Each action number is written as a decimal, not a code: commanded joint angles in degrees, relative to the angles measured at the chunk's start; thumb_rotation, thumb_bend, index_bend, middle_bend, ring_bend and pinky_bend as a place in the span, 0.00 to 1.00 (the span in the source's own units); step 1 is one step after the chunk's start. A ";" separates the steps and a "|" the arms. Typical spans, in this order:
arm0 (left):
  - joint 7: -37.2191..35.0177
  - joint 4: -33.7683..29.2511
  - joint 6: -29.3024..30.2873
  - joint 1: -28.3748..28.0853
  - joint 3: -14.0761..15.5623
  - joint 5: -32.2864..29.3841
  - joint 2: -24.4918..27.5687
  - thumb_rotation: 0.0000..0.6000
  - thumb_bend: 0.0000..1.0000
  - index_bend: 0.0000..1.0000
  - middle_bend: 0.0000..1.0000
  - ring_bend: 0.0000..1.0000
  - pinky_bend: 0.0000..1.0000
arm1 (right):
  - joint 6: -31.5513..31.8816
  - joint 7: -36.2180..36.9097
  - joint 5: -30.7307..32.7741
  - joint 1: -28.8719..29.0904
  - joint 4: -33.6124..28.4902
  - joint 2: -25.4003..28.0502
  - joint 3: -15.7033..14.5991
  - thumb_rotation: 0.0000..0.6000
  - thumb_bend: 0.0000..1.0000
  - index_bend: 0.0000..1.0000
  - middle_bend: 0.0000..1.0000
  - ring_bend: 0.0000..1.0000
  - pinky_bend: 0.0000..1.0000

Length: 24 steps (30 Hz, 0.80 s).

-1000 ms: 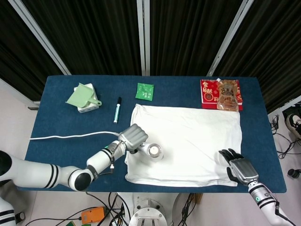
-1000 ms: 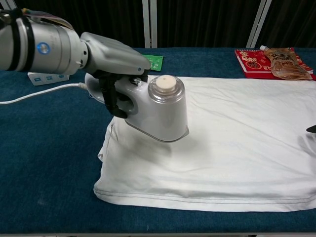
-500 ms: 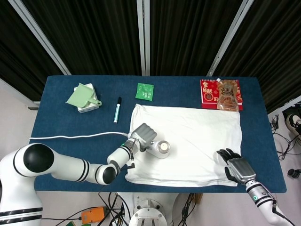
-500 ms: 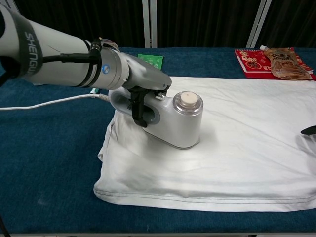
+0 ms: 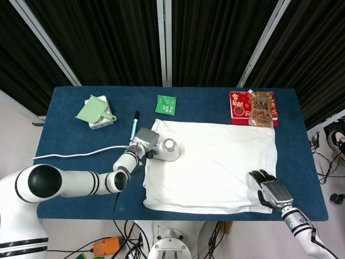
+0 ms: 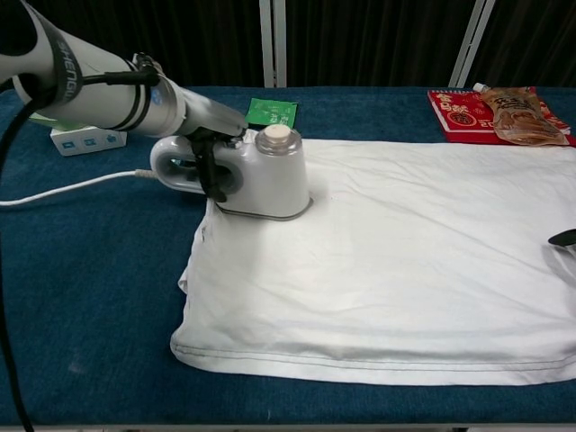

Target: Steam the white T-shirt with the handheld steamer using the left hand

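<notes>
A white T-shirt [image 5: 215, 164] [image 6: 396, 270] lies flat on the blue table. My left hand [image 5: 144, 141] [image 6: 205, 153] grips the handle of the white handheld steamer [image 5: 164, 150] [image 6: 261, 175], which rests on the shirt's far left corner with its round cap facing up. A white cord [image 5: 75, 155] [image 6: 72, 186] trails off to the left. My right hand [image 5: 269, 191] rests on the shirt's near right corner with its fingers spread and nothing in it; in the chest view only a dark fingertip [image 6: 564, 238] shows at the right edge.
Along the far side lie a green-and-white box [image 5: 97, 111], a marker pen [image 5: 134, 125], a green packet [image 5: 165, 104] [image 6: 272, 112] and a red box with a brown pouch on it [image 5: 254, 108] [image 6: 499, 114]. The table's front edge [image 6: 270, 416] runs just below the shirt.
My left hand has carried the steamer from the shirt's near-left middle back to its far left corner and set it flat there. The right hand has barely moved.
</notes>
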 commanded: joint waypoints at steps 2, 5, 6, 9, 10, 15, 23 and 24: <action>-1.99 0.71 0.21 1.72 1.42 -0.56 1.88 0.87 0.58 0.87 0.89 0.75 0.64 | -0.02 0.17 0.14 0.19 0.20 -0.09 0.25 1.00 0.86 0.13 0.14 0.07 0.23; -4.25 -1.50 1.36 3.38 1.18 1.72 4.03 0.85 0.58 0.87 0.89 0.75 0.64 | 0.21 0.41 0.09 0.33 0.24 -0.11 0.51 1.00 0.86 0.13 0.14 0.07 0.23; -5.37 -3.20 2.19 4.16 0.73 3.48 5.01 0.85 0.58 0.87 0.89 0.75 0.64 | 0.26 0.49 0.07 0.40 0.25 -0.10 0.61 1.00 0.86 0.13 0.14 0.07 0.23; -7.81 -8.03 4.29 6.04 -0.34 8.47 7.02 0.83 0.57 0.86 0.89 0.75 0.64 | 0.13 0.58 0.14 0.62 0.34 -0.20 0.77 1.00 0.86 0.13 0.14 0.07 0.23; -8.46 -10.18 5.22 6.67 -0.65 10.65 7.66 0.83 0.57 0.86 0.89 0.75 0.64 | -0.05 0.53 0.20 0.76 0.32 -0.21 0.82 1.00 0.86 0.13 0.14 0.07 0.23; -7.38 -18.20 8.44 6.49 -1.11 15.87 8.40 0.74 0.57 0.85 0.89 0.75 0.64 | -0.29 0.10 0.29 1.10 -0.11 -0.27 0.91 1.00 0.86 0.13 0.14 0.07 0.23; 0.44 -24.62 16.54 3.44 -0.03 13.53 3.50 0.63 0.55 0.85 0.89 0.75 0.64 | -0.06 -0.02 0.46 1.06 -0.26 -0.40 0.85 1.00 0.86 0.13 0.14 0.07 0.23; 1.14 -24.81 16.93 3.05 -0.06 12.22 2.93 0.62 0.55 0.85 0.89 0.75 0.64 | -0.08 0.01 0.45 1.08 -0.23 -0.43 0.84 1.00 0.86 0.13 0.14 0.07 0.23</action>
